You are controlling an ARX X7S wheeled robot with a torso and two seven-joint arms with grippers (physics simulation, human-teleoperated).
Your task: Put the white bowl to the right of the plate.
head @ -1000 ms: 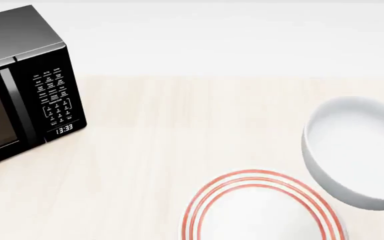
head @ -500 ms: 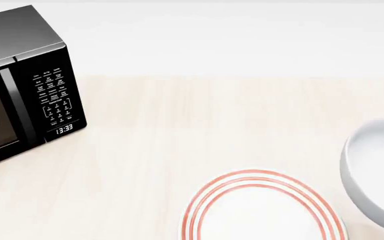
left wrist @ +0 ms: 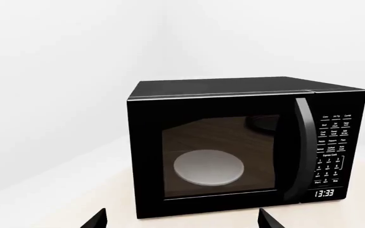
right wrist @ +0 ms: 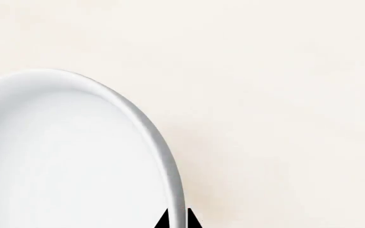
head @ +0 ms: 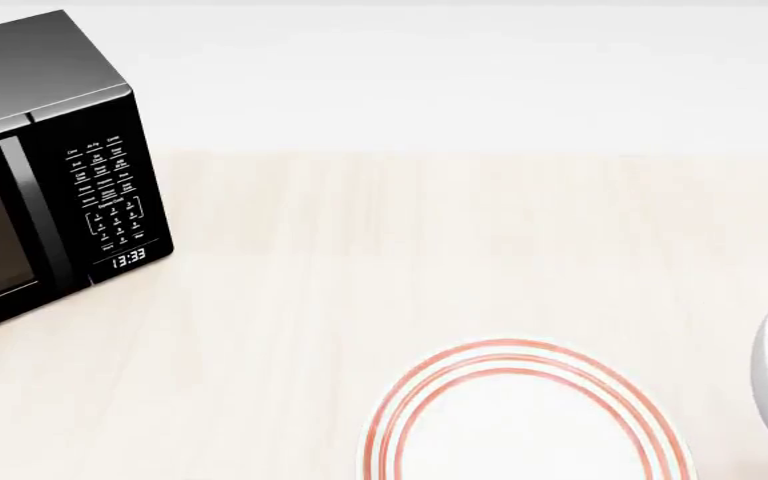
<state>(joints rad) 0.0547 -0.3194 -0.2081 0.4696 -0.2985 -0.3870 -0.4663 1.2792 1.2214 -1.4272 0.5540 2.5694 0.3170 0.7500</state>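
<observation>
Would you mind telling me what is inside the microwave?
Through the microwave door, a pale round dish lies on its floor. The cavity behind the keypad panel is hidden.

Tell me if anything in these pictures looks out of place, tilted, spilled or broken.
Nothing looks damaged or spilled. The plate lies flat on the table, and the microwave stands upright with its door closed and a pale dish inside. The white bowl is mostly cut off at the head view's right edge, its rim pinched by the right gripper.

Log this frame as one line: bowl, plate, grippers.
bowl: right of plate, mostly out of head view | right gripper: shut on bowl rim | left gripper: open, facing microwave | placement: unconfirmed
</observation>
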